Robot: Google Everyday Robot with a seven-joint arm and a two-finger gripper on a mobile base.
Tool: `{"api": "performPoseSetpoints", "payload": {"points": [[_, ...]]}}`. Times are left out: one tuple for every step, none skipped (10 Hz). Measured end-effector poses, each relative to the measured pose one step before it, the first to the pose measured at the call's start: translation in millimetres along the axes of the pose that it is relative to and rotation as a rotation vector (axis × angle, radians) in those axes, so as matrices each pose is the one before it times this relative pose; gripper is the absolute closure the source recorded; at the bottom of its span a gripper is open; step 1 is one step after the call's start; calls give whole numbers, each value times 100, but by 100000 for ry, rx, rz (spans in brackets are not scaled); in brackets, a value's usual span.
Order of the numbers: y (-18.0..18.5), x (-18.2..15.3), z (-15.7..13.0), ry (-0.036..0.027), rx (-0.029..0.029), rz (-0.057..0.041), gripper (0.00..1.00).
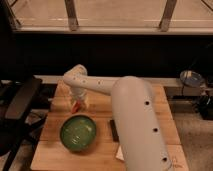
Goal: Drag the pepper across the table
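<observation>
Orange-red against the pale wood, the pepper (75,107) lies on the table (166,119) in its far left part, at about ten o'clock from the middle of the tabletop and close to the left edge. The gripper (79,102) is down on it, reaching almost to the wood, and the pepper's slim body shows just below and to the left of the gripper's tip, at about seven o'clock from it. Gripper and pepper seem to touch, but whether the gripper is clamped on the pepper or only stands against it cannot be told. The white arm (135,125) rises thick and rounded from the near right of the view, bends over the table's middle and runs toward nine o'clock to an elbow joint (75,77), from which the wrist drops straight down to the gripper. A green bowl (78,133) sits upright on the table at six o'clock from the pepper, near it but apart, and is far larger than the pepper. At three o'clock from the bowl a small dark rectangular object (114,130) lies flat on the wood, partly tucked beside the arm. A white sheet corner (120,153) shows at four o'clock from the bowl, near the table's front edge. A dark office chair (21,100) stands off the table's left side.
</observation>
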Motion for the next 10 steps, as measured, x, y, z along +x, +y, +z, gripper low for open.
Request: {"api": "performPoseSetpoints", "payload": {"points": [[439, 243, 6, 275, -254, 259, 42], [325, 174, 68, 41, -215, 188, 43], [-430, -120, 101, -52, 138, -440, 43], [-324, -87, 79, -19, 78, -385, 43], [-103, 104, 71, -4, -40, 65, 44], [134, 245, -98, -209, 79, 18, 53], [537, 358, -82, -27, -207, 82, 63], [496, 197, 20, -147, -230, 45, 69], [-127, 39, 30, 15, -233, -344, 73], [-449, -105, 23, -220, -4, -217, 73]]}}
